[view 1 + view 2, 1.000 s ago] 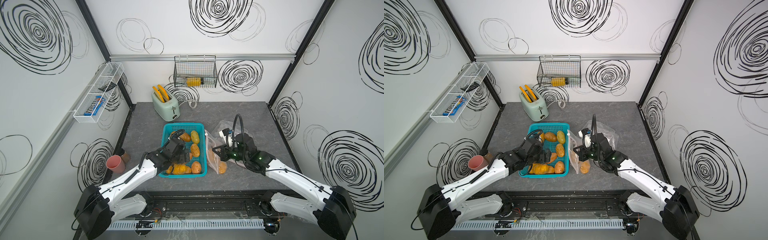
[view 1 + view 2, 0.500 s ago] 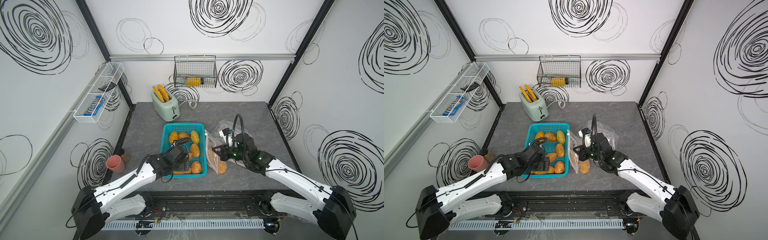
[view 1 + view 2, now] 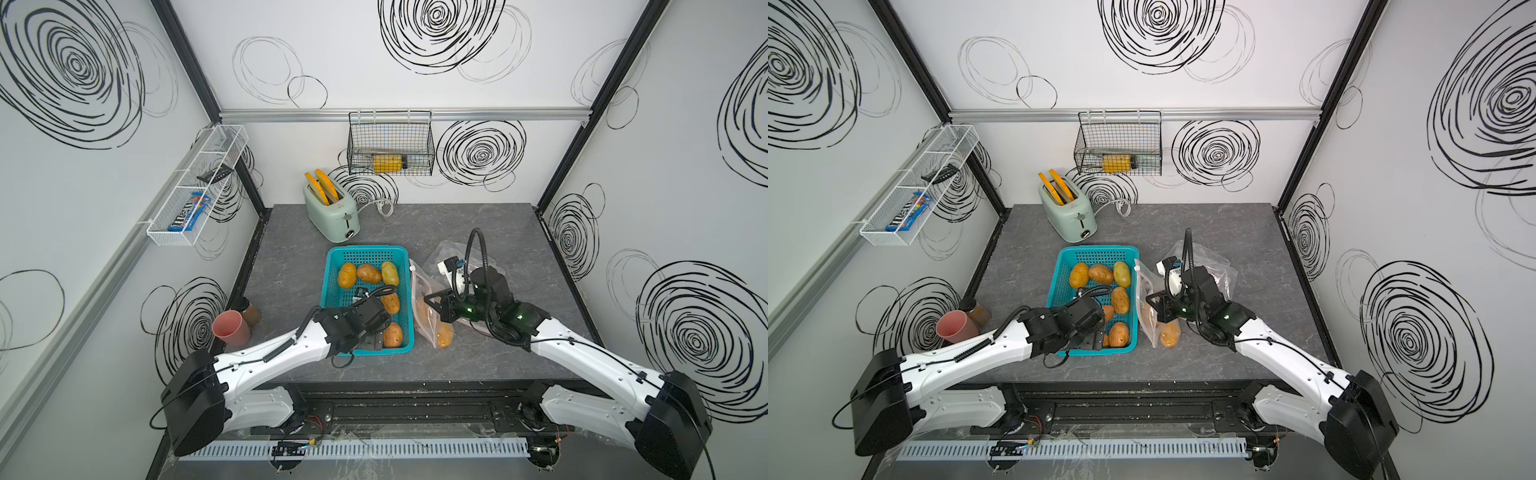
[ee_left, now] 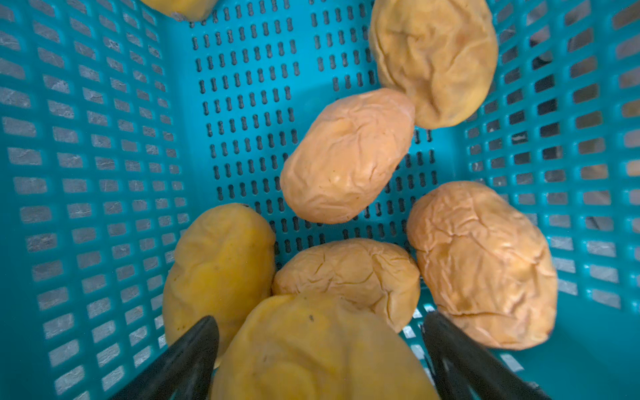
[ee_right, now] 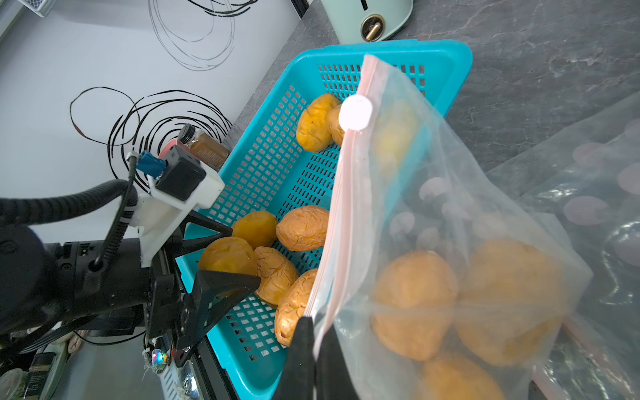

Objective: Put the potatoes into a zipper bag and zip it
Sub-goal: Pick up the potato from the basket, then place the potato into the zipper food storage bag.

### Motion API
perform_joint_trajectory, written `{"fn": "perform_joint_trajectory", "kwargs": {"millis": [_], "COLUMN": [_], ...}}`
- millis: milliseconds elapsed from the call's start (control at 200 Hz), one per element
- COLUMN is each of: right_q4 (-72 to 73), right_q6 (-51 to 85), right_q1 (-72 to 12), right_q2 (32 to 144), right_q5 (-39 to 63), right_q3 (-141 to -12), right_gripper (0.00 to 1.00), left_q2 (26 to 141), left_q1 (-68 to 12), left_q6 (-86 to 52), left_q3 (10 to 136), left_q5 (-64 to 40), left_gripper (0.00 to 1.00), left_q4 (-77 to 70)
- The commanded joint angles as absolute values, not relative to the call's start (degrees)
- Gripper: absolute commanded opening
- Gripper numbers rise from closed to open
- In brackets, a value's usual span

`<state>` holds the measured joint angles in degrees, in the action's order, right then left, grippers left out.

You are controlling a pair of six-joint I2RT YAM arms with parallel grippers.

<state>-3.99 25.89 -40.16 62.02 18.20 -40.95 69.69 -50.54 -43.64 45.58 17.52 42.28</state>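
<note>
At the near end of the basket, the left gripper is down among the potatoes. Its jaws are spread wide to either side of one potato and have not closed on it. I'd say the step is picking that one up. To do it well, the jaws should sink a little further so they close across its middle rather than its rounded top. The squeeze should be gentle, since the skins look wrinkled and soft. Neighbours lie close against it, so a straight lift would avoid dragging them.

Just beside the basket, the right gripper is pinched tight on the rim of the bag, holding it up. Several potatoes already lie in the bag's bottom, and more sit at the basket's far end.

Both wrist views show the jaws straddling the potato; in both top views the arm hides that. Only the right wrist view shows the pinch on the rim and the white slider at the zip's far end. How wide the mouth gapes, I cannot tell.
</note>
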Motion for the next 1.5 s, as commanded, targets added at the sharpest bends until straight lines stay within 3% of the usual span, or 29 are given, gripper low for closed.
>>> {"fn": "perform_joint_trajectory", "kwargs": {"millis": [0,355,575,871,1041,1496], "right_q4": [-3.7,-3.6,-3.4,-3.7,-3.6,-2.6], "right_q6": [24.9,24.9,25.4,26.7,28.0,32.2], "right_q1": [-40.0,-40.0,-40.1,-40.2,-40.2,-40.3], "right_q2": [61.4,61.2,61.2,60.2,59.0,57.6], "right_q5": [18.0,17.6,17.8,18.8,20.9,21.0], "right_q3": [-40.7,-40.4,-40.3,-40.6,-41.0,-39.6], "right_gripper": [0.00,0.00,0.00,0.00,0.00,0.00], "left_q2": [69.6,66.3,62.2,57.9,61.8,70.5], "left_q1": [-51.0,-50.6,-49.2,-48.1,-46.7,-43.7], "left_q6": [-44.5,-44.5,-42.3,-37.8,-40.6,-45.1], "left_q3": [45.6,47.2,52.7,52.6,50.9,42.2], "left_q5": [18.7,20.4,20.5,-11.9,-19.8,-23.5], "left_gripper": [1.00,0.68,0.68,0.70,0.70,0.68], "left_q4": [43.1,44.1,43.2,12.2,1.5,-10.6]}}
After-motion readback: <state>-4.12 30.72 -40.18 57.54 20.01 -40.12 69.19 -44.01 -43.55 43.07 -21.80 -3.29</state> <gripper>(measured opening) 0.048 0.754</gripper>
